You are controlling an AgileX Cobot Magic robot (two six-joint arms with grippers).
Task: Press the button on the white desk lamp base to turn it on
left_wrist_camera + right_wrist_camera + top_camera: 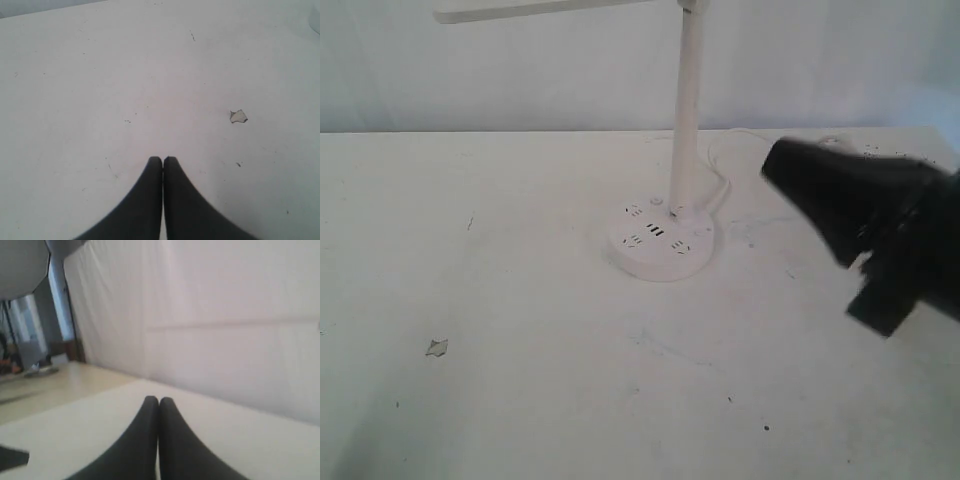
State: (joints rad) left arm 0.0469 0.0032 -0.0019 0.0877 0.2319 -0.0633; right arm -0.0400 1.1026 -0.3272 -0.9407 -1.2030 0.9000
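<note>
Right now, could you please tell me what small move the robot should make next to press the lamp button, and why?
Likely turn the right gripper down and toward the white desk lamp base: it is shut and hangs beside the base, yet its wrist view shows only wall and table, not the base.

The white desk lamp base (661,240) sits on the desk (520,400), right of centre and toward the far side. Its pole (687,110) rises from the base's far edge, and the lamp head (540,10) reaches left from the top. The right gripper (772,172) is right of the base, apart from it. A small chip (437,347) lies at the desk's near left, well apart from the base.
</note>
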